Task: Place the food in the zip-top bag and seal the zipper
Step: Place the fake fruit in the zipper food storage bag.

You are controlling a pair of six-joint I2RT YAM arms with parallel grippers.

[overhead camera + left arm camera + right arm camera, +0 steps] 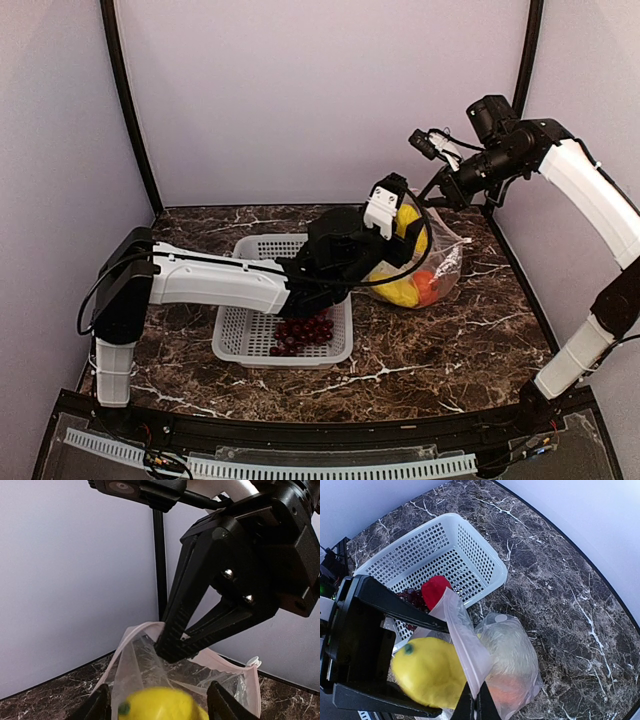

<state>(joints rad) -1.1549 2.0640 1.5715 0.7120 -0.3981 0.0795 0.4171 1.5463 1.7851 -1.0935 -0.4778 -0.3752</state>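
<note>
right fingers (476, 704): pinching zipper (459, 627) | left fingers (400, 607): spread around yellow piece (427, 672) | bag (536, 679): second yellow piece, tomato (506, 692) | basket (470, 545): grape bunch (411, 597), red pepper (435, 590)

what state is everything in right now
zip-top bag, mouth open, one edge held up
zipper, unsealed
right fingers, shut on the zip-top bag's edge
left fingers, apart either side of the yellow piece, grip unclear
yellow piece, at the bag mouth
orange tomato, inside the bag
second yellow piece, inside the bag
basket, upright, holding grape bunch and red pepper
</note>
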